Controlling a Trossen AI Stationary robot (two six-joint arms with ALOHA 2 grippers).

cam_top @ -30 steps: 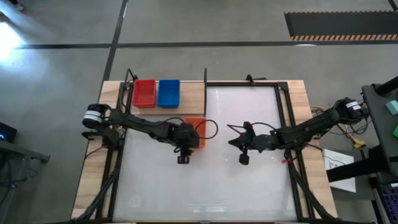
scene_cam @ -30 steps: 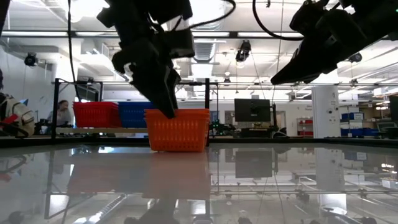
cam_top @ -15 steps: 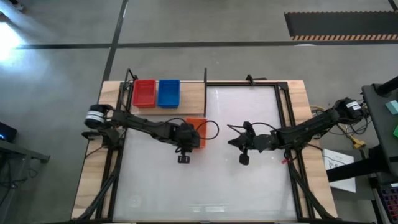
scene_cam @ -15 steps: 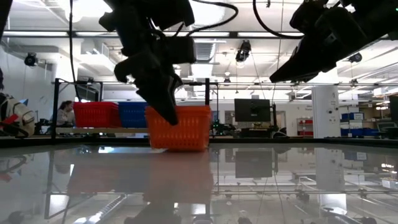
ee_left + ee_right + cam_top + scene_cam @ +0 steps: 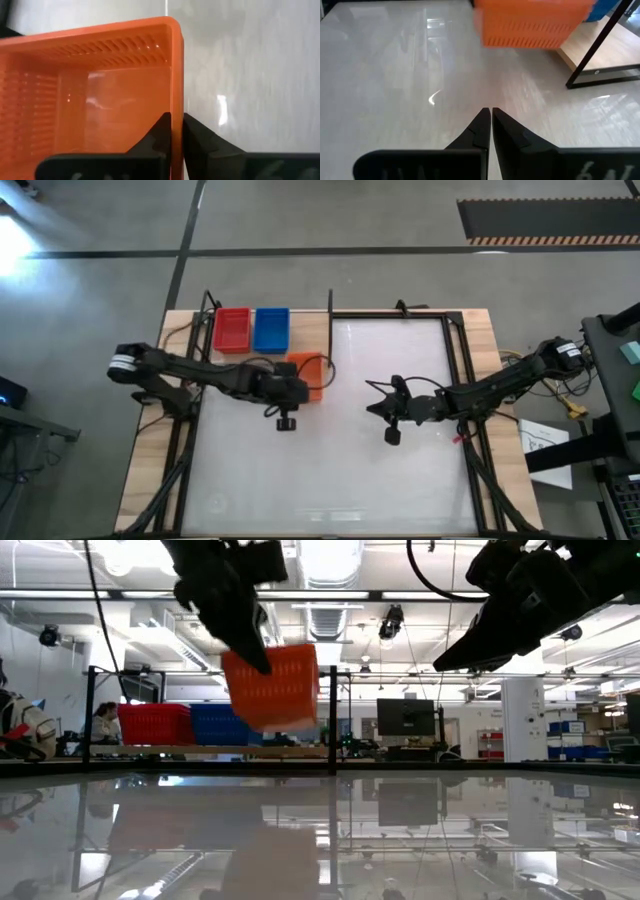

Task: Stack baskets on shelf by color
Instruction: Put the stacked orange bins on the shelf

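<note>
While the left claw [image 5: 176, 131] pinches one wall of the orange perforated plastic basket [image 5: 270, 686], it hangs tilted above the desk, upper left of frame centre. Level it before lowering onto the light-wood shelf [image 5: 308, 332] beside the blue mesh basket [image 5: 271, 329]. Right claw [image 5: 487, 125], pinched empty, waits mid-right.

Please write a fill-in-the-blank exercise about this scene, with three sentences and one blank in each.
1. The left gripper is shut on the wall of the ___ basket.
2. That basket is ___ the table, not resting on it.
3. On the shelf stand a red basket and a ___ one.

Missing words: orange; above; blue
</note>
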